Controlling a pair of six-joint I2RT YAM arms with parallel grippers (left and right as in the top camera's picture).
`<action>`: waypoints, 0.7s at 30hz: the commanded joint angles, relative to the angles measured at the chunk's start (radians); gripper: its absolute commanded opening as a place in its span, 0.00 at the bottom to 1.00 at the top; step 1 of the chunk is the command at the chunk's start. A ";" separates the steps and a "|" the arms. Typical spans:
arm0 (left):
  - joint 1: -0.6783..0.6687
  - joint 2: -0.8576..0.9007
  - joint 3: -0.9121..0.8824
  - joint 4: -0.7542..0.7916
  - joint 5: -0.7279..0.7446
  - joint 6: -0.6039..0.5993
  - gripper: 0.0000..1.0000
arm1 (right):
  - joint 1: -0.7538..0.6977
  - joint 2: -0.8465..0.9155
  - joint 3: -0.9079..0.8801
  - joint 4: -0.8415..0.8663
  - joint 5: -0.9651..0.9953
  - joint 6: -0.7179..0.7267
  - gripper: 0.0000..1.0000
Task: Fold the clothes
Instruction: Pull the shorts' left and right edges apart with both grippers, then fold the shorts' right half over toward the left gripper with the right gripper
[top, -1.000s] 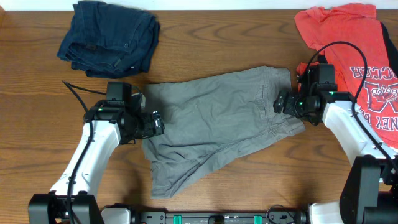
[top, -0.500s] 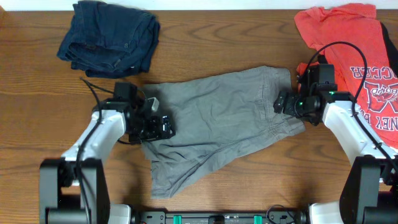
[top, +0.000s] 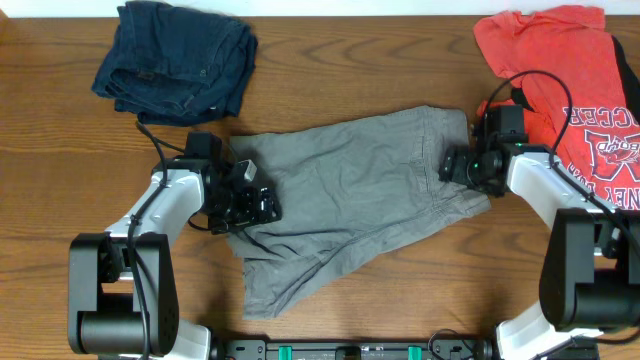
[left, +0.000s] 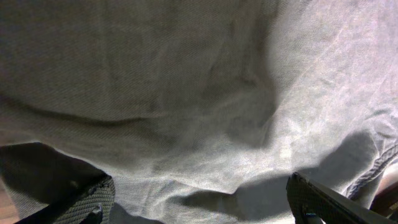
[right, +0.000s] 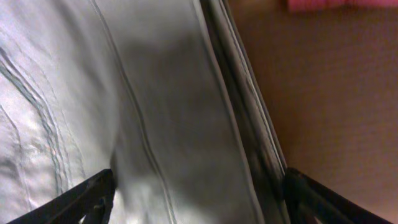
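The grey-khaki shorts (top: 350, 190) lie spread flat in the middle of the wooden table, with one leg trailing toward the front left. My left gripper (top: 256, 206) is over the shorts' left edge. In the left wrist view its fingers (left: 199, 214) are spread wide and open, with wrinkled fabric (left: 186, 93) right below them. My right gripper (top: 455, 165) is over the shorts' right end. In the right wrist view its fingers (right: 199, 211) are open and straddle the stitched waistband (right: 155, 93) at the garment's edge.
A dark navy denim garment (top: 175, 60) lies crumpled at the back left. A red T-shirt with white lettering (top: 560, 70) lies at the back right, under the right arm's cable. Bare wooden table (top: 60, 200) surrounds the shorts; it also shows in the right wrist view (right: 323, 93).
My left gripper has moved right and slightly toward the front onto the shorts' left edge. My right gripper has moved down. The shorts have not visibly moved.
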 joint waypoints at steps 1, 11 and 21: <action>-0.004 0.056 -0.021 0.016 -0.032 0.021 0.91 | -0.008 0.098 -0.026 0.005 -0.032 0.001 0.81; -0.004 0.056 -0.021 0.016 -0.035 0.021 0.91 | -0.008 0.129 -0.026 0.025 -0.270 0.027 0.50; -0.004 0.057 -0.021 0.022 -0.070 -0.002 0.89 | -0.022 0.128 -0.018 0.100 -0.395 0.043 0.01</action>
